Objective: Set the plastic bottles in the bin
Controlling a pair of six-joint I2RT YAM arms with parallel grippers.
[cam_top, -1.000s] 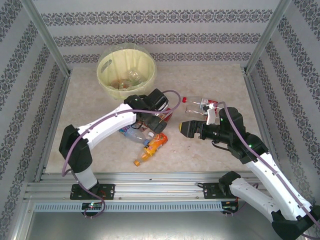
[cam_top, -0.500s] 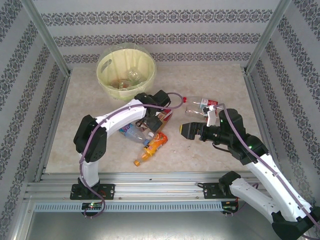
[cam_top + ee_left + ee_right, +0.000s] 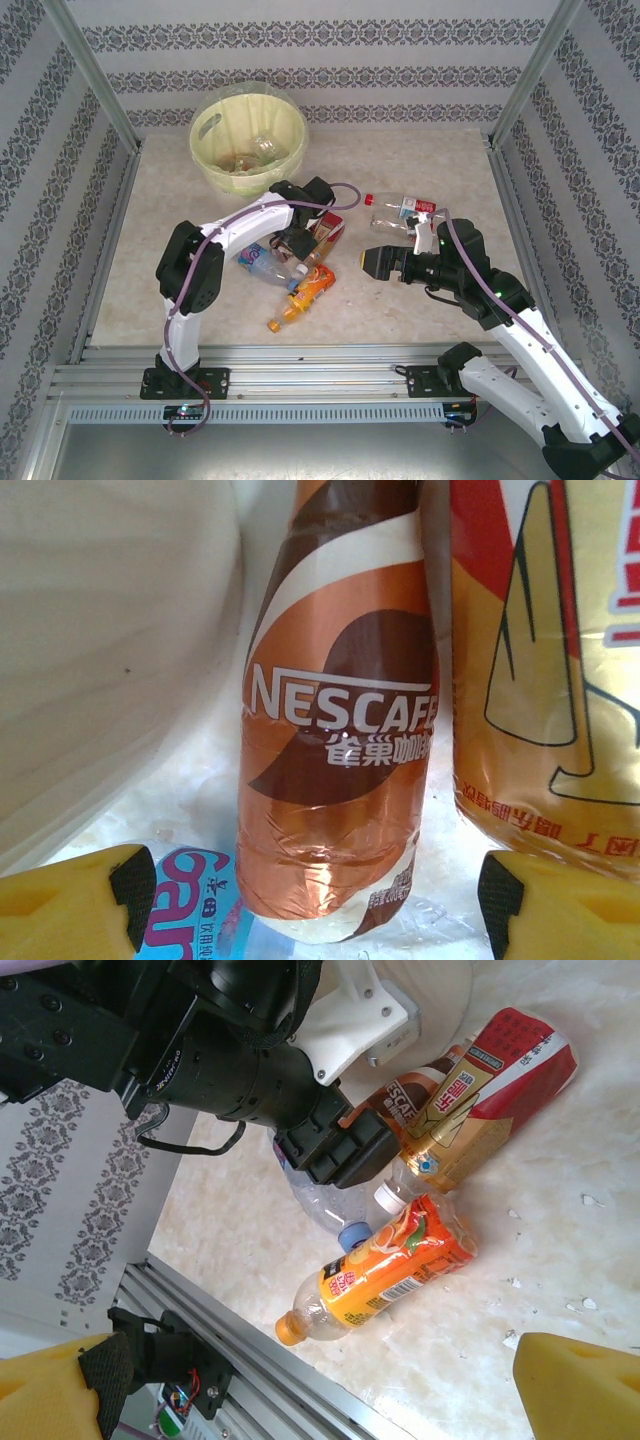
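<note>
Down among the plastic bottles at mid-table with the left gripper, yellow fingertips spread wide on either side of the brown Nescafé bottle and closed on nothing. Right beside it, a gold-and-red bottle; at its near end, a clear blue-labelled bottle. Nearer the arm bases, an orange juice bottle lying flat, cap toward the table edge. Well apart to the right, a clear red-labelled bottle on its side. Near that one, held above the table, the right gripper, pads fully apart and empty. At the far left, the bin, upright, with a few bottles already lying in its bottom.
</note>
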